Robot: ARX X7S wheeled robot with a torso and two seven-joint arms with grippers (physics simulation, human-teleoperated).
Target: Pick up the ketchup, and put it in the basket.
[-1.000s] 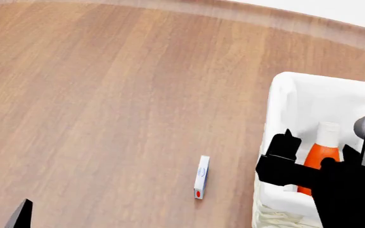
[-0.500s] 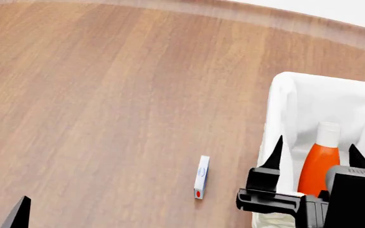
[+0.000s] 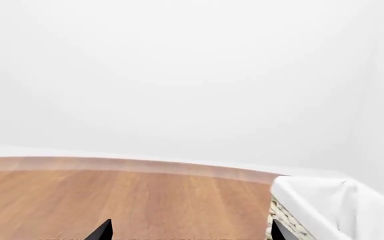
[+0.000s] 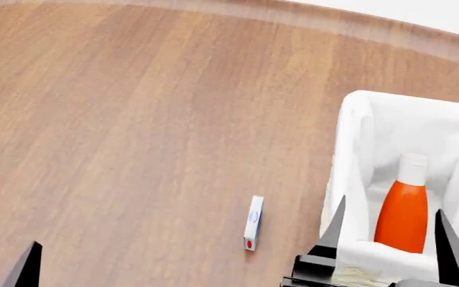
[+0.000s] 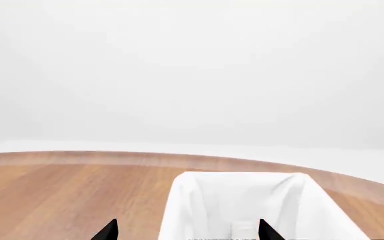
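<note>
Two black fingertips of the left pincer (image 3: 188,231) were all the left wrist view showed of it, set wide apart with nothing between them; past them lay the wooden worktop (image 3: 112,200) and one corner of the basket (image 3: 325,205), its white liner folded over the wicker.

In the head view the ketchup (image 4: 403,212) stood upright inside the basket (image 4: 349,155), white cap up, leaning near the basket's near wall. The right pincer (image 4: 389,242) sat at the near rim with its two dark fingers spread to either side of the bottle and, as far as could be seen, clear of it. By that look the job appeared done: bottle delivered and let go, with only the arm's retreat left. A small white box (image 4: 253,222) with blue and red marks lay on the worktop, just beside the basket. The left fingertip showed only as a sliver at the lower edge.

The right wrist view gave the basket (image 5: 199,200) head-on between the parted fingertips of the right pincer (image 5: 187,230); the ketchup was cut off below the frame. The box's print was too small to read.
</note>
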